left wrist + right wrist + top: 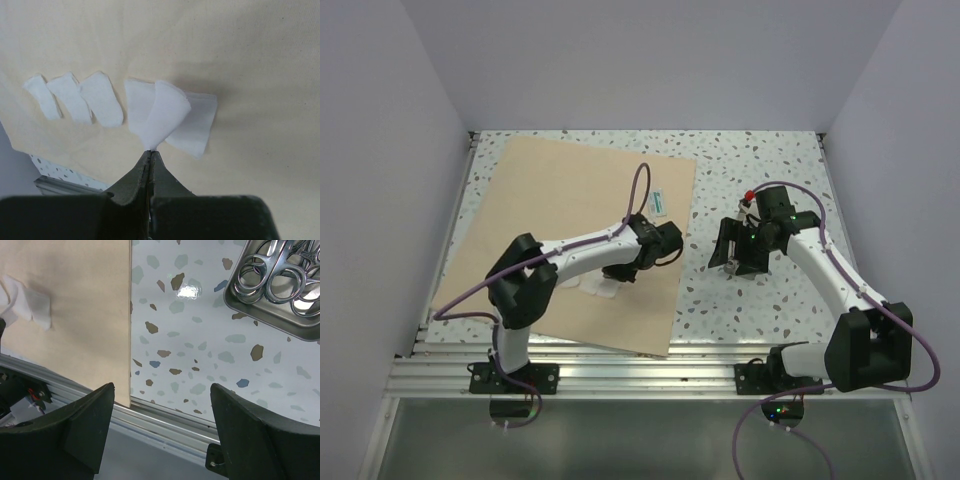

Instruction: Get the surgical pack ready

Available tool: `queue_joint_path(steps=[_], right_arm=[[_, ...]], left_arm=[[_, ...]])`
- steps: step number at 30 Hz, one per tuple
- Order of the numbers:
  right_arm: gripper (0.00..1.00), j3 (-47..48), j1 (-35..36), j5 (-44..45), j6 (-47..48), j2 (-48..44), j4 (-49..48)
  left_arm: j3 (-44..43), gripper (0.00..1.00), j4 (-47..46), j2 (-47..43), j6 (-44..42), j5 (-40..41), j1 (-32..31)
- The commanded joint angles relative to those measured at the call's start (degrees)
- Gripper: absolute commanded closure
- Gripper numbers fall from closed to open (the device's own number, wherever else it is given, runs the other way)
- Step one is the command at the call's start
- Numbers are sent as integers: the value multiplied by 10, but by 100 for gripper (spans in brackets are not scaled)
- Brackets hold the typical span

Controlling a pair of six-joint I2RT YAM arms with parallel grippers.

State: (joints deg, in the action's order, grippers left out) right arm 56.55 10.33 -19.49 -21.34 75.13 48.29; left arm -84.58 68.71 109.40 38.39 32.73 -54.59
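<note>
Where the overhead view looks down on the speckled counter (760, 170), the tan wrap sheet (560, 200) lies flat across the left and centre. It is a big, limp cloth, likely to drag and crease, and best lifted by a corner or edge. In the upper right of the right wrist view, a steel tray (260, 315) sits on bare counter, apart from the sheet. It looks rigid and slick, so a grip across its rim seems safest. Steel scissors (282, 275) lie inside it, and their ring handles offer a hold. The right fingers (85, 415) stand wide apart, holding nothing. In the middle of the left wrist view, the left fingers (151, 160) are pressed together on the corner of a white gauze square (167, 115), which curls, soft and nearly weightless. More gauze pieces (70, 97) lie in a row on the sheet at upper left.
</note>
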Motion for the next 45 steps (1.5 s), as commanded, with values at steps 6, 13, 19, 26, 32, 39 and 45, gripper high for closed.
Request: queue_joint_path(steps=[6,13,19,26,32,39,45], right_arm=[[18,-2,-1,-16,6,5,-10],[19,-3,-1,-16,9,10,-12],[18,-1,-2,-18,10,12,-12],[18,-2,-2,-19,11,15,-14],[18,-4,-2,-20,10,14,-16],[18,-8,-2,-21,11,16,-17],[18,-7,-3,-20,12,12,-15]], left_arm=[[6,100,-36,33,12,-14,-10],[7,100,-39,50,10,-15,-17],[23,100,-47,58,2,-34,-25],[25,100,-47,66,3,-46,-28],[19,100,-39,74,9,-52,-34],[-4,100,-32,91,22,-56,-35],[-1,93,-27,82,36,-46,-35]])
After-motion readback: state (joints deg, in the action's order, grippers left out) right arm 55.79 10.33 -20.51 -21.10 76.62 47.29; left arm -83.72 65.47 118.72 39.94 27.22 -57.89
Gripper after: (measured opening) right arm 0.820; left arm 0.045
